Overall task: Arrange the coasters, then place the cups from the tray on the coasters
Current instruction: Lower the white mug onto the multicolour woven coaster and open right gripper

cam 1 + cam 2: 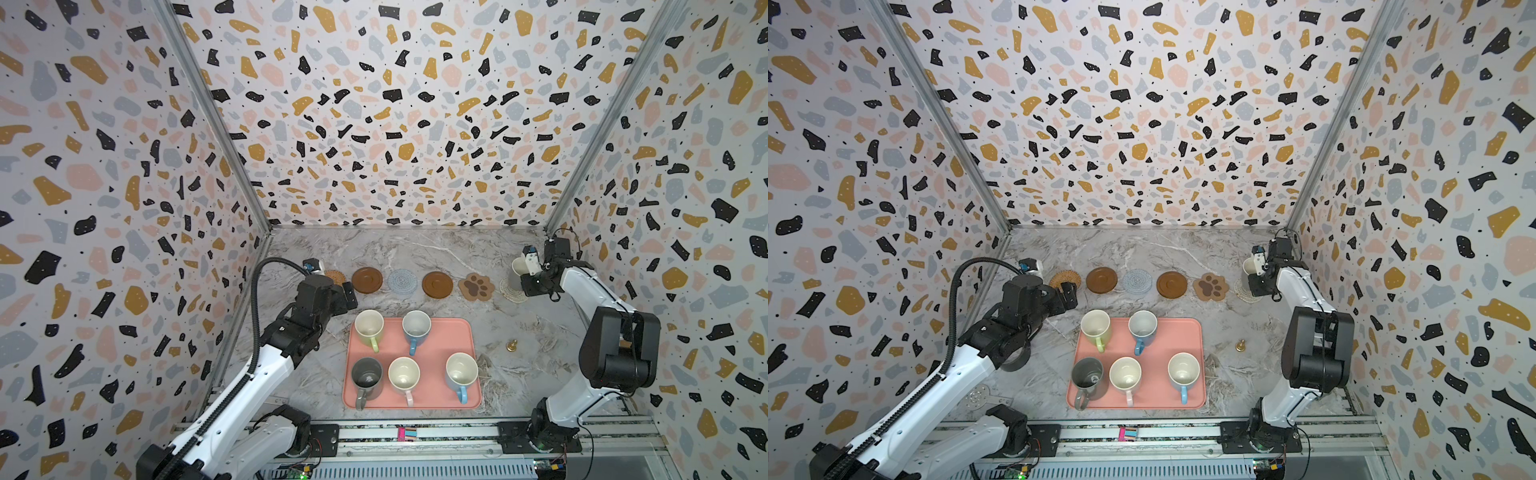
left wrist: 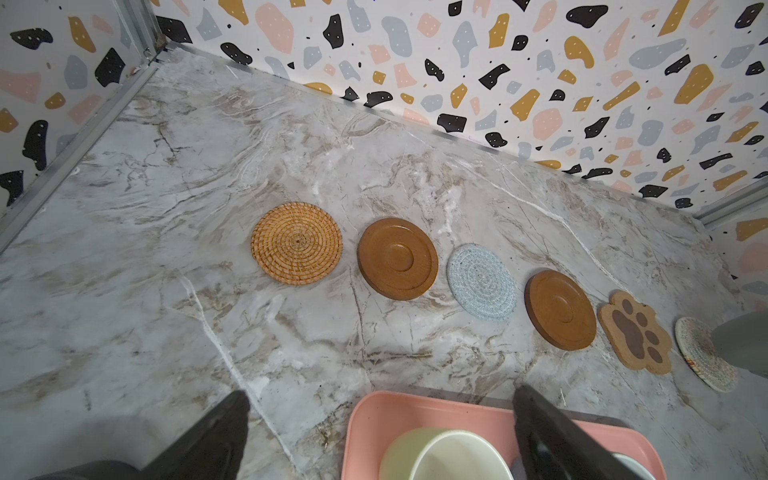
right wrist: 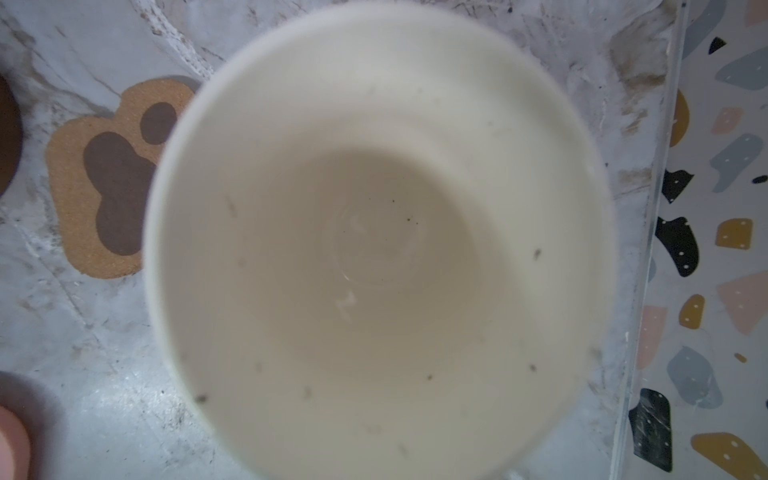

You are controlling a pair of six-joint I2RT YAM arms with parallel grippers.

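My right jaws are clamped shut on the light grey mug (image 1: pixel 517 271), holding it over the cream woven coaster (image 1: pixel 510 293) at the right end of the coaster row, beside the paw-shaped coaster (image 1: pixel 476 286). My left jaws gape wide and empty above the table (image 1: pixel 415 251), near the light green mug (image 1: pixel 369 328) on the pink tray (image 1: pixel 451 336).

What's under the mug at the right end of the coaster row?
The cream woven coaster; its near edge shows past the light grey mug. Its middle is covered, so whether the mug rests on it cannot be seen.
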